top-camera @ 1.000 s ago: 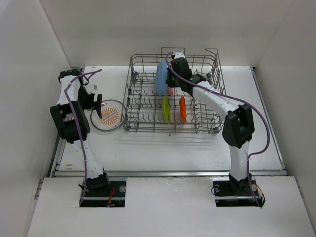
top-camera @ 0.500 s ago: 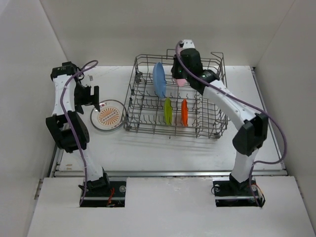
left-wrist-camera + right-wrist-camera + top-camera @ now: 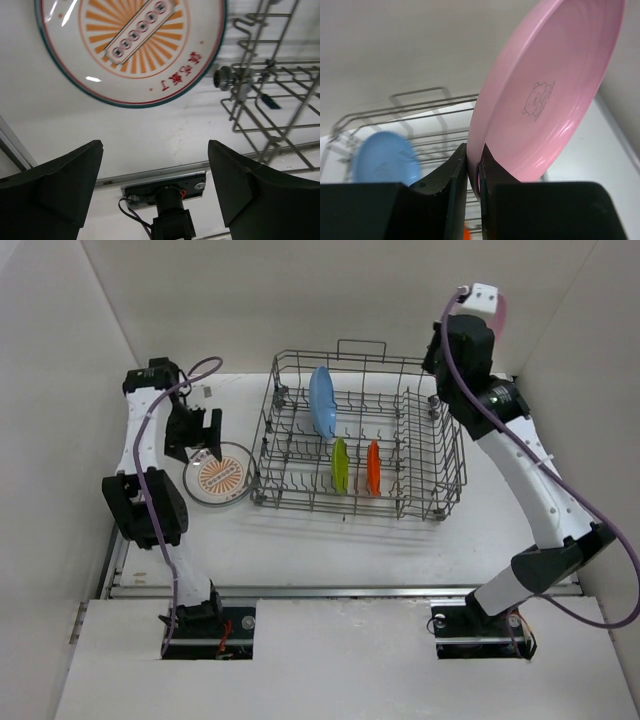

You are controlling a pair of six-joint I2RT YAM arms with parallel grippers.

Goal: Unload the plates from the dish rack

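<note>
Rack contents: the dish rack (image 3: 262,455) holds 3 plates standing on edge between its tines. The blue plate (image 3: 321,400) is toward the rack's far side. The green plate (image 3: 339,464) and orange plate (image 3: 372,467) are side by side nearer its front.

The right gripper (image 3: 474,170) is raised above the rack's far right corner. Its jaws are pinched narrow on the rim of the pink plate (image 3: 545,90), which is tilted and clear of the rack.

The left gripper (image 3: 155,175) hovers left of the rack, fingers spread wide and holding nothing. Below it, the sunburst plate (image 3: 130,45) lies flat on the table (image 3: 400,540), just beside the rack's left wall.
</note>
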